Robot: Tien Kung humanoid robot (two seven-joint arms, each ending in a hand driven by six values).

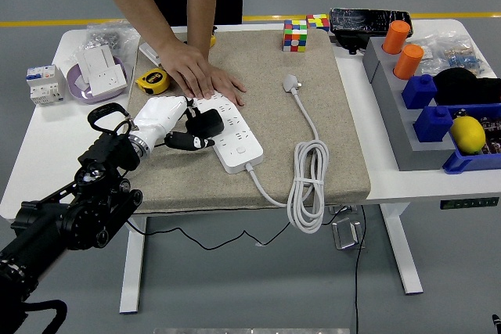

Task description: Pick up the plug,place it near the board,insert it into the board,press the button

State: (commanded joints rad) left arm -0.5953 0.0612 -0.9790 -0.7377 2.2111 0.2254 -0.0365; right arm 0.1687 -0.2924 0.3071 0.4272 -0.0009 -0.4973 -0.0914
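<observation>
A white power strip (235, 140) lies slantwise on the beige mat (337, 138). At its far end a person's hand (205, 77) rests flat on it. My left hand (192, 132), white with black fingers, comes in from the lower left and is shut on a black plug (208, 123). The plug sits right over the strip's left-hand sockets. Whether its pins are in a socket is hidden by the plug body. No right arm shows.
The strip's own white plug (291, 82) and coiled cord (308, 185) lie on the mat to the right. A yellow tape measure (152, 80), purple plate (77, 85) and grey breaker (43, 84) are at left. Rubik's cubes (295, 35) and blue bins (470, 160) stand behind and to the right.
</observation>
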